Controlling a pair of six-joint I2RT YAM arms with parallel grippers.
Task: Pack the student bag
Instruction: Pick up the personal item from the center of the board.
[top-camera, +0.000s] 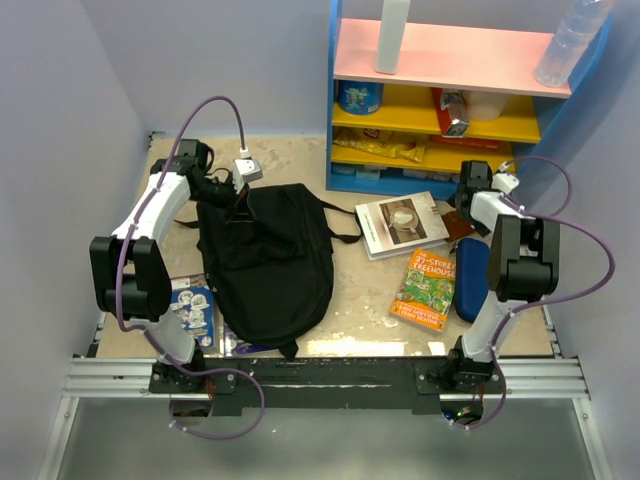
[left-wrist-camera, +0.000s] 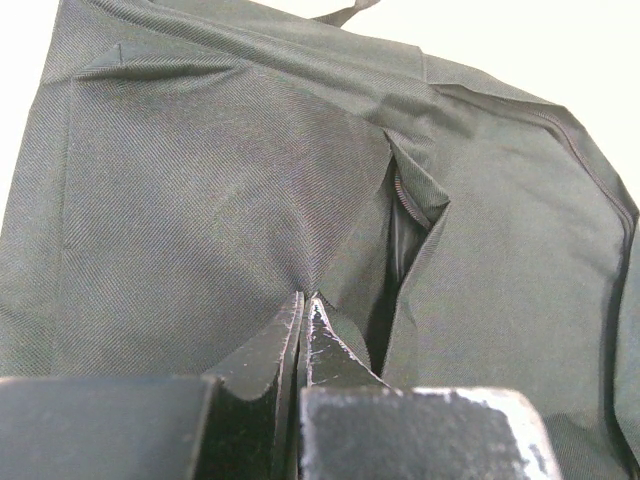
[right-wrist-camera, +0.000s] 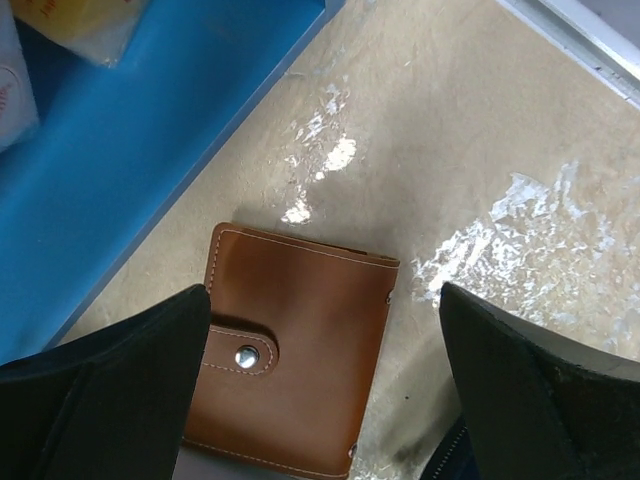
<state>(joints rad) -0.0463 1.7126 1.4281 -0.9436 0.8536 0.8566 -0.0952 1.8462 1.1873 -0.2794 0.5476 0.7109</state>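
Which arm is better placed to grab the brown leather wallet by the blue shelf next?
Right. The right gripper is open over the brown leather wallet; the left gripper is shut on the black fabric backpack.

Wallet (right-wrist-camera: 310, 350) — lower edge cut off; student bag (left-wrist-camera: 200, 200) interior dark, contents untellable.

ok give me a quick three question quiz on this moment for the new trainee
1. True or false: the right jaws are shut on the brown wallet.
2. The left jaws are: A) wide open B) shut on student bag fabric C) out of view.
3. Fill in: the brown wallet lies beside the blue ____.
Key: 1 false, they stand open; 2 B; 3 shelf.
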